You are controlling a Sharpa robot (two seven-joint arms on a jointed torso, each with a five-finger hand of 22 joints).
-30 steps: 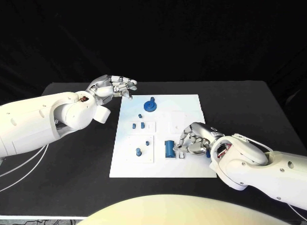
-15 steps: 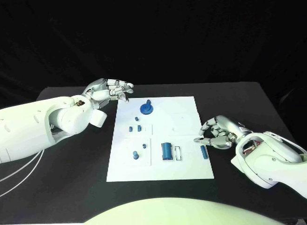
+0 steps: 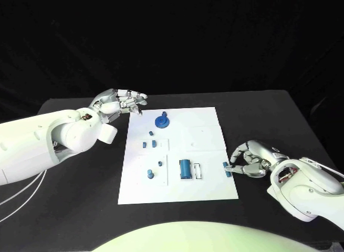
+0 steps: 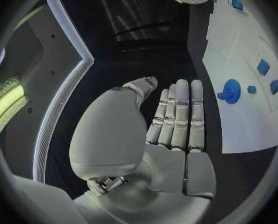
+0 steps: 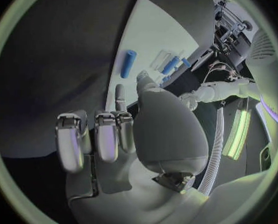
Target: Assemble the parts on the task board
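At the board's (image 3: 206,118) right edge, my right hand (image 3: 250,161) hovers empty beside a loose blue peg (image 3: 228,169); I should pinch it squarely. Left hand (image 3: 123,100), fingers extended, holds nothing.

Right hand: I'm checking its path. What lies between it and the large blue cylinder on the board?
In the head view, a small blue part at the task board's edge lies between the right hand and the large blue cylinder.
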